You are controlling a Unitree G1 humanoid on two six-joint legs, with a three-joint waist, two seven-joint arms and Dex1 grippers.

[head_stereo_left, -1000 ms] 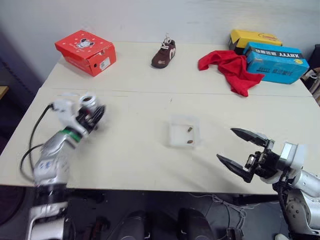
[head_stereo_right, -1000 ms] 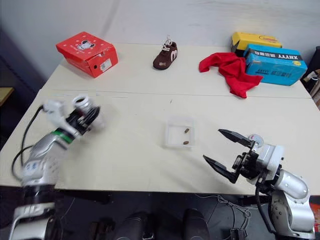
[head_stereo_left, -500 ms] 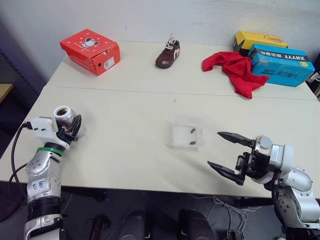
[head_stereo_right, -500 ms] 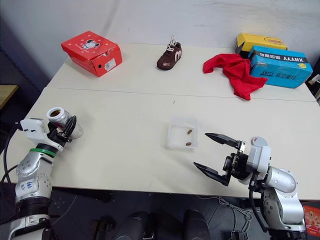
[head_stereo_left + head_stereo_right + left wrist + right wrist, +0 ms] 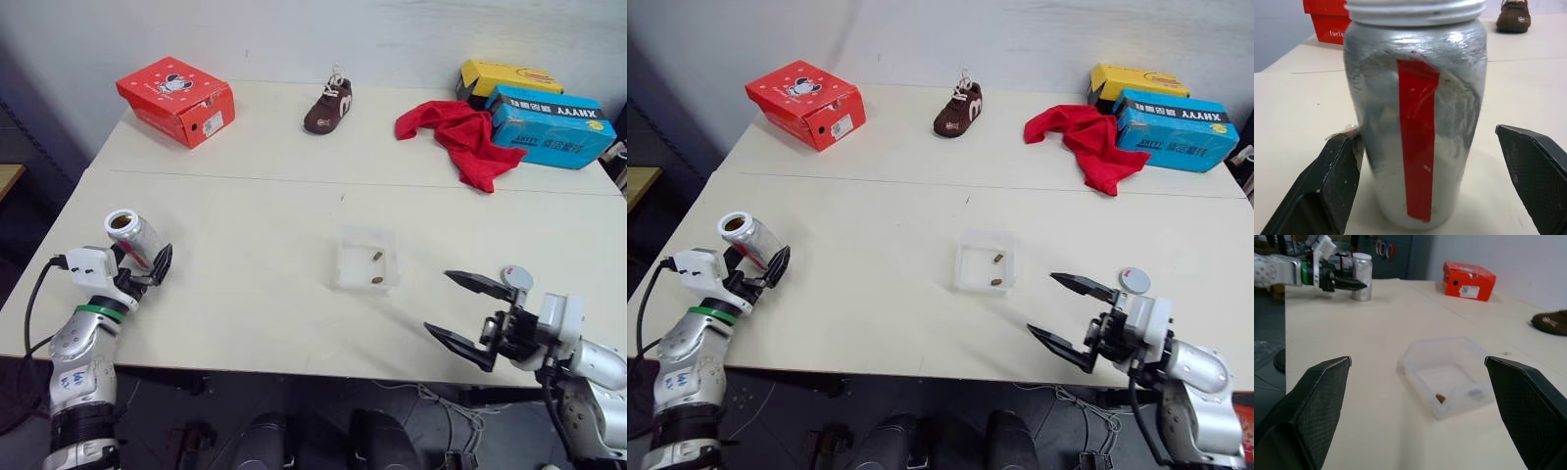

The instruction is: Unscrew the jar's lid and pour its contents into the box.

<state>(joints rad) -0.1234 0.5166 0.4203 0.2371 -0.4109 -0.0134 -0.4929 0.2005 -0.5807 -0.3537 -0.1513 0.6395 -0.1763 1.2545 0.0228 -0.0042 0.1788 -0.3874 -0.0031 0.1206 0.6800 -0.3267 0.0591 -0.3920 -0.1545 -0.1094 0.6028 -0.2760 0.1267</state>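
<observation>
Silvery jar (image 5: 1415, 122), red stripe, lidless, standing upright on table (image 5: 255, 255)

Jar (image 5: 132, 238) stands open-topped by the left gripper (image 5: 149, 266) — two pellets (image 5: 376, 267) lie in the box (image 5: 367, 259).

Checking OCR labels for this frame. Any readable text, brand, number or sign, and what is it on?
"furle", cut off: white letters on the red shoe box side, left wrist view.
Blue shoe box: white lettering along its top edge, reading "XHYYY".
Yellow shoe box: a dark logo on the lid, not readable.
Red shoe box white sticker: print too small to read.
Jar: a plain red stripe, no text.
</observation>
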